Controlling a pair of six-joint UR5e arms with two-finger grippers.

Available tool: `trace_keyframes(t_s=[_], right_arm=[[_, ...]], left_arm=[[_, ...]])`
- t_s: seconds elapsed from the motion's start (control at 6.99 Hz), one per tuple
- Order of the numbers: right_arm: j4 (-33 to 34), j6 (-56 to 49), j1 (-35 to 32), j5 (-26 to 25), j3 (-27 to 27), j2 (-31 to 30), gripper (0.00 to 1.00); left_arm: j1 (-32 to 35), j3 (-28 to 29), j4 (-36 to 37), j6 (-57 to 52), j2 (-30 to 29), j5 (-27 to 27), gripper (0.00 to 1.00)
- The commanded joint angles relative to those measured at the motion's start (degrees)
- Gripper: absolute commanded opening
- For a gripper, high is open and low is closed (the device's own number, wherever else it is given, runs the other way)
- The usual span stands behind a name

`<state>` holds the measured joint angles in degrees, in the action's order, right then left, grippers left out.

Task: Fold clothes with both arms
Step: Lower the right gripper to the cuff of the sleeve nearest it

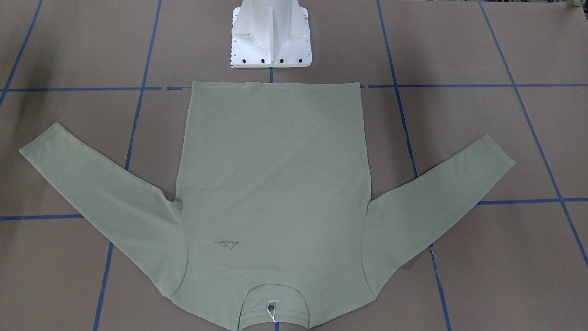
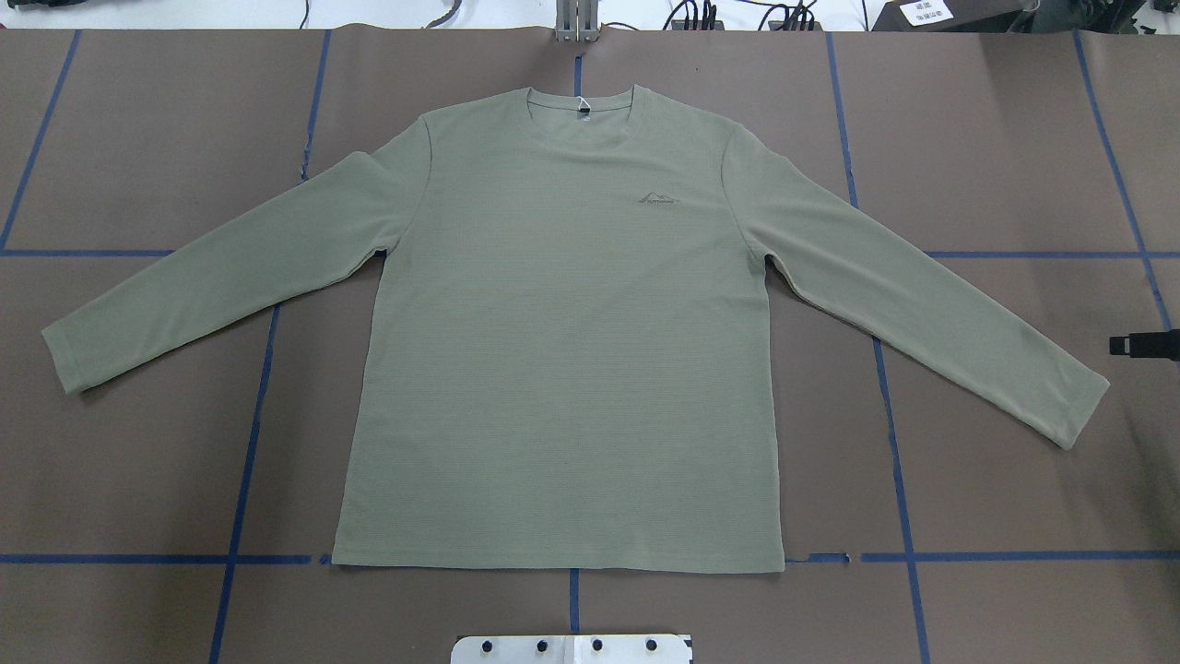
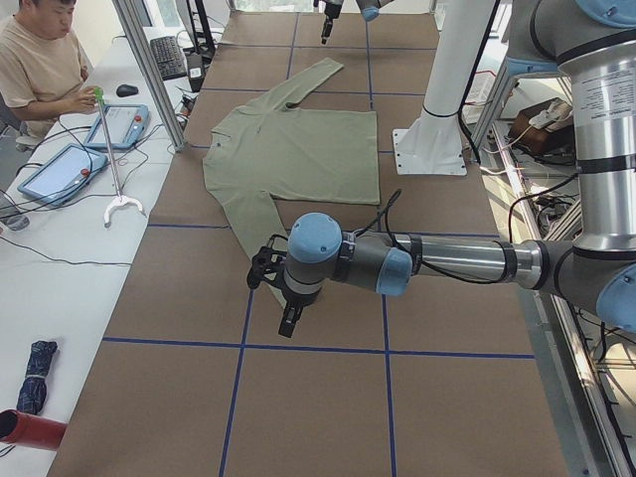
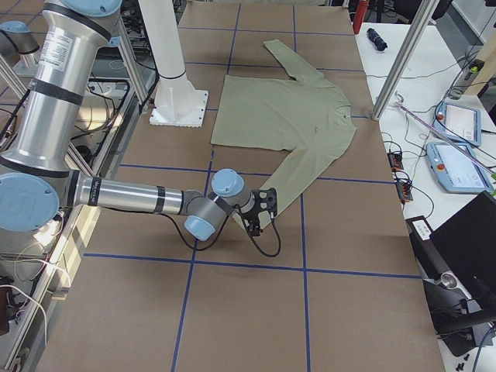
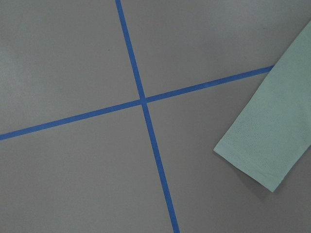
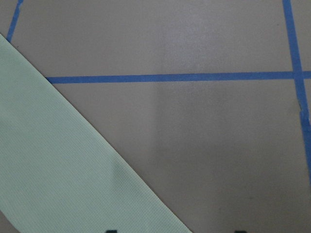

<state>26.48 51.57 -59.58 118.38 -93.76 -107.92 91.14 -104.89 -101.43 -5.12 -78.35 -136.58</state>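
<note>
Table point(image 2: 138, 461): brown, blue-taped grid.
Shirt point(image 2: 562, 350): flat at mid-frame overhead, collar at top, sleeves point(image 2: 212, 277) slanting toward the lower corners.
Left gripper point(image 3: 289, 320): just off its cuff point(image 5: 257, 155); jaw state cannot be told.
Right gripper point(image 4: 253, 225): beside its own sleeve; tips look spread, empty.

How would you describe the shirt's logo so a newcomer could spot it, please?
On the brown, blue-taped table lies a sage-green long-sleeved shirt. Below its round collar, toward the robot's right, sits a small dark mountain-shaped logo, the only print on it.
</note>
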Motion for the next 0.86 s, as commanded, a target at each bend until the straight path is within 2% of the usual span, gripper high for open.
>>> trace_keyframes(t_s=[0.0, 0.72], right_arm=[[-3.7, 3.5, 6.6, -5.9, 3.1, 0.4, 0.76], [-3.8, 3.5, 7.7, -7.0, 5.4, 0.5, 0.73]], left_arm=[[0.0, 0.0, 0.0, -0.1, 0.0, 0.0, 1.00], [0.0, -0.1, 0.0, -0.2, 0.2, 0.0, 1.00]])
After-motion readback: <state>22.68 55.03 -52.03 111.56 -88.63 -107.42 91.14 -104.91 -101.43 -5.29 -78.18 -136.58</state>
